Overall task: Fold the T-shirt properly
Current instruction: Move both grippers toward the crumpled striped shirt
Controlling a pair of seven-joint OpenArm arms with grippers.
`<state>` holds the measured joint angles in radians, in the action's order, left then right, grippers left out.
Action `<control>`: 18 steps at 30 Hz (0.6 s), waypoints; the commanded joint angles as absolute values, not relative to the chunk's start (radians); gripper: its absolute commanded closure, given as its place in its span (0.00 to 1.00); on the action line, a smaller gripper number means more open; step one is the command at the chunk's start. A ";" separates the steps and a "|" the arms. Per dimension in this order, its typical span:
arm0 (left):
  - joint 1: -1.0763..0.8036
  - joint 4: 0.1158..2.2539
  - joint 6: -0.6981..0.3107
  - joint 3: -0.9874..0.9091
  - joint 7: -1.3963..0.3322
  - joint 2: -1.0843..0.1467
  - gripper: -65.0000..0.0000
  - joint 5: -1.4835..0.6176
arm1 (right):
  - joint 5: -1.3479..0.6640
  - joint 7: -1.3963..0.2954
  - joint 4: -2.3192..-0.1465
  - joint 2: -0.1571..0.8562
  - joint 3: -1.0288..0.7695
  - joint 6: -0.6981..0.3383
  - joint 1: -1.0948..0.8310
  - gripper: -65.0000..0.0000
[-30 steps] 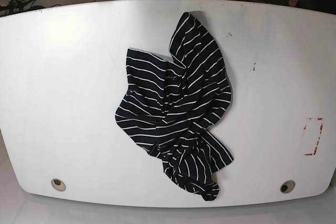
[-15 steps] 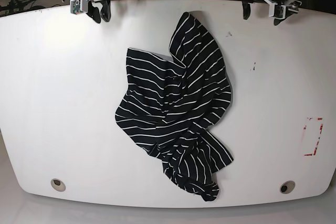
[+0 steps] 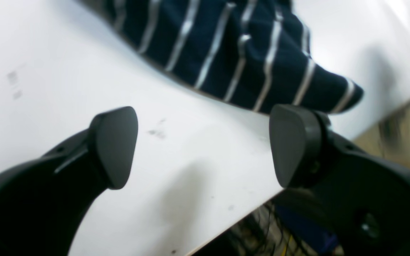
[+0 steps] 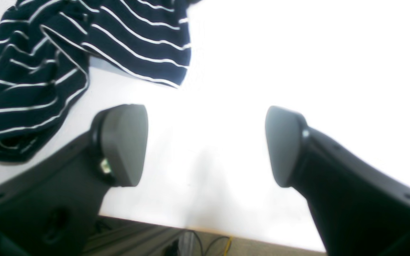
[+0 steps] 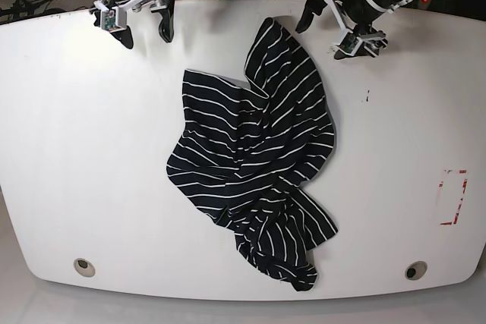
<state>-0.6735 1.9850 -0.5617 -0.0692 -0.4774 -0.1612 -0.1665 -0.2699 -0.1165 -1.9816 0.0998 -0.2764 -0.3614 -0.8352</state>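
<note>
The T-shirt [image 5: 258, 157], black with thin white stripes, lies crumpled in the middle of the white table [image 5: 76, 149]. My left gripper [image 5: 323, 29] is open and empty at the far edge, just right of the shirt's far tip. In the left wrist view the gripper [image 3: 203, 147] hovers over bare table with the shirt's tip [image 3: 244, 53] just beyond its fingers. My right gripper [image 5: 144, 34] is open and empty at the far left, well apart from the shirt. In the right wrist view the gripper [image 4: 205, 144] is over bare table, with the shirt [image 4: 66, 53] at the upper left.
The table's far edge runs right under both grippers, with cables and the floor behind it. Two round holes [image 5: 84, 266] [image 5: 415, 270] sit near the front edge. A red marked rectangle [image 5: 453, 196] is at the right. A small dark mark [image 5: 368, 97] lies right of the shirt.
Both arms have come in from behind the far edge onto the table. The left gripper has moved toward the shirt's far tip. The shirt has not moved.
</note>
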 commanded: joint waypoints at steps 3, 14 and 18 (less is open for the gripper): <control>-0.653 2.008 -0.621 -0.010 -0.455 -0.170 0.17 -0.182 | -0.283 -0.114 -1.998 0.105 -0.280 -0.371 -0.843 0.24; -0.559 1.988 -0.622 0.173 -0.481 -0.194 0.17 -0.168 | -0.286 -0.148 -1.998 0.107 -0.278 -0.372 -0.811 0.24; -0.506 1.957 -0.624 0.206 -0.584 -0.186 0.18 -0.101 | -0.283 -0.148 -1.998 0.107 -0.278 -0.372 -0.811 0.24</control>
